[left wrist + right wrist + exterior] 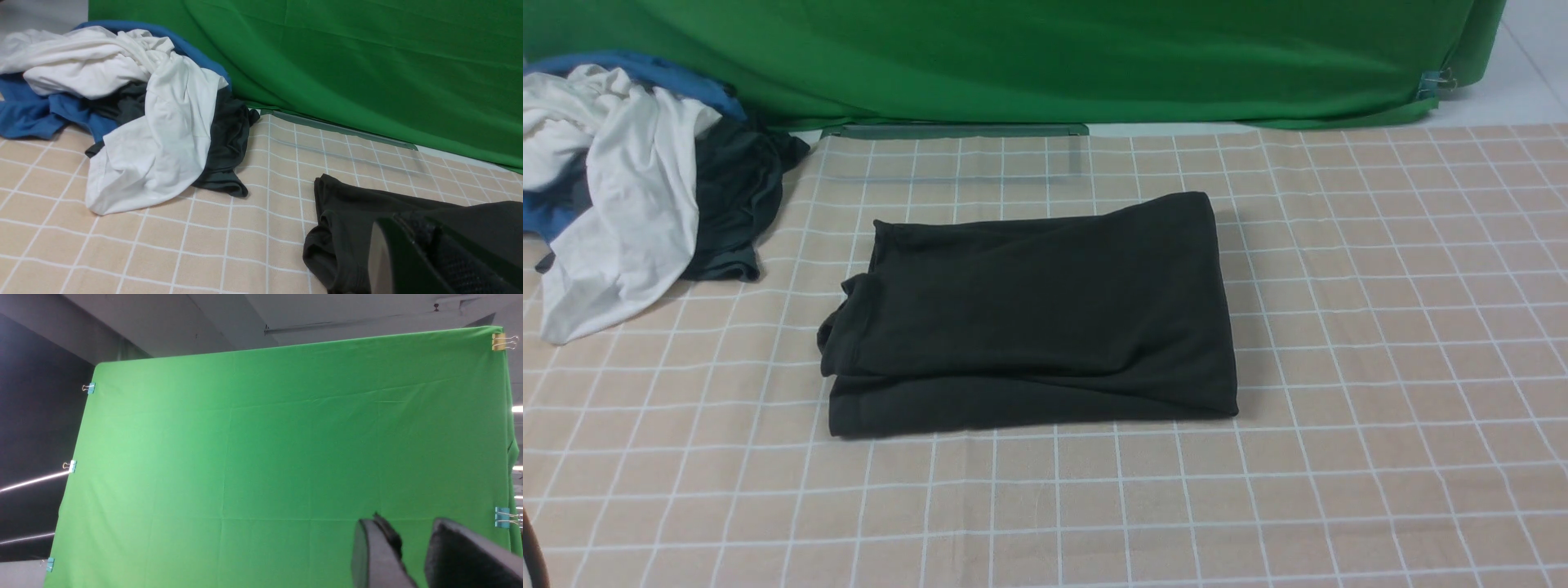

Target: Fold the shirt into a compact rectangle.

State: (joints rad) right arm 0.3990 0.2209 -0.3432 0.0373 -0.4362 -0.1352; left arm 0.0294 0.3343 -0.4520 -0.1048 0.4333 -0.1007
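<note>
On the middle of a beige, white-gridded cloth surface (1380,327), the large black cotton T-shirt (1029,314) is lying folded into a layered, roughly rectangular bundle, no print or label showing. Only a sliver of the left arm is appearing in the front view. At the far left corner, well apart from the shirt, a heap of loose laundry is sitting: a crumpled white garment (621,204) draped over a blue garment (645,69) and a smaller dark grey-green garment (735,204), all backed by a green fabric backdrop (1045,57).

The left gripper (429,257) is hovering high above the surface, well back from the bundle, its dark fingers pressed together with nothing between them. The right gripper (412,555) is pointing up at the backdrop, away from the surface, its fingers standing a little apart and carrying nothing.

By the look of it, the folding itself is finishing and both arms are standing clear. The bundle's near edge is running fairly straight, but the left end is bulging where a rounded lump of cloth is sticking out past the upper layer, and the lower layer is peeping out along the front. Any next move is likely calling for tucking that lump in or pressing the layers flush, without dragging the stack askew.
</note>
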